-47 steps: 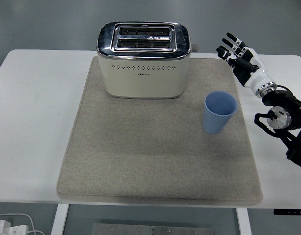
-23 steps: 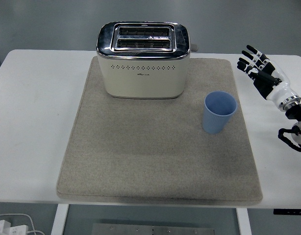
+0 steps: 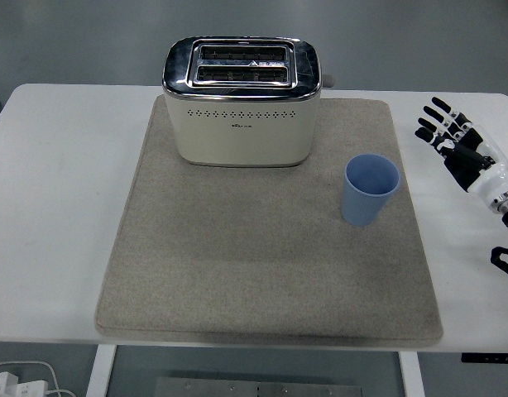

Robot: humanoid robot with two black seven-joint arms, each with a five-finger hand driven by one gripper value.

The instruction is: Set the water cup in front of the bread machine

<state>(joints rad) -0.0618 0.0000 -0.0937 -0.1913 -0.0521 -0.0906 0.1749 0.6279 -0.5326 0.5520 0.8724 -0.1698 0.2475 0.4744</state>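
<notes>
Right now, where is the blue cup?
In the head view, the blue cup stands upright on the right part of the grey mat, to the right of and a little nearer than the toaster.

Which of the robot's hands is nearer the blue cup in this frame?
Right. The right hand hovers open over the bare table right of the blue cup, apart from it and off the mat. The left hand is not in view.
</notes>
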